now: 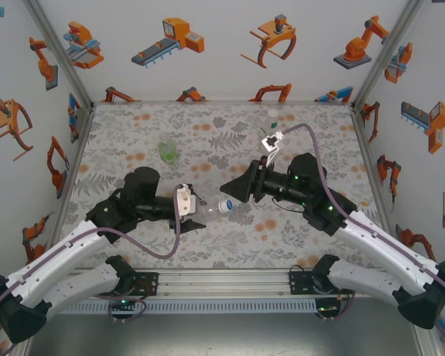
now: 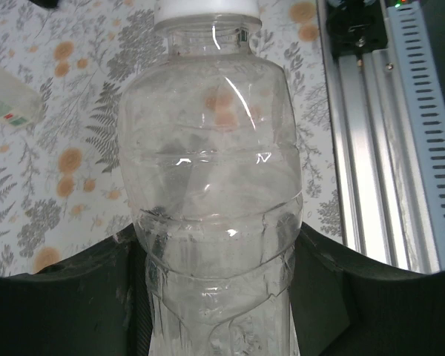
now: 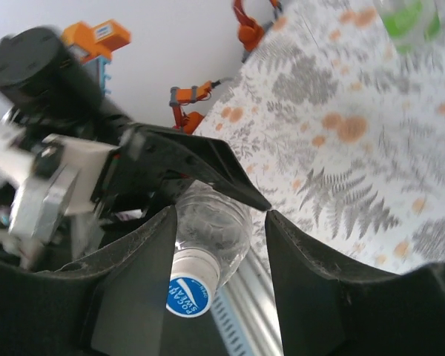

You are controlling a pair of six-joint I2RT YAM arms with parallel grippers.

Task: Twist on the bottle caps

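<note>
My left gripper (image 1: pixel 195 213) is shut on a clear bottle (image 1: pixel 208 211), holding it sideways above the table with its neck toward the right arm. In the left wrist view the bottle (image 2: pixel 215 185) sits between both black fingers (image 2: pixel 322 274), and its white cap (image 2: pixel 208 7) is on the neck. My right gripper (image 1: pixel 228 194) is open a short way from the cap (image 1: pixel 224 207). In the right wrist view the cap (image 3: pixel 189 297), blue-printed on top, appears between the spread fingers (image 3: pixel 311 267), nearer the left one, with a gap on the other side. A green-tinted bottle (image 1: pixel 167 150) stands further back.
Another small bottle (image 1: pixel 273 119) stands near the back wall, behind the right arm's cable connector (image 1: pixel 271 139). The green bottle (image 3: pixel 408 18) is at the top right of the right wrist view. The metal rail (image 2: pixel 386 148) runs along the near table edge. White walls enclose the table.
</note>
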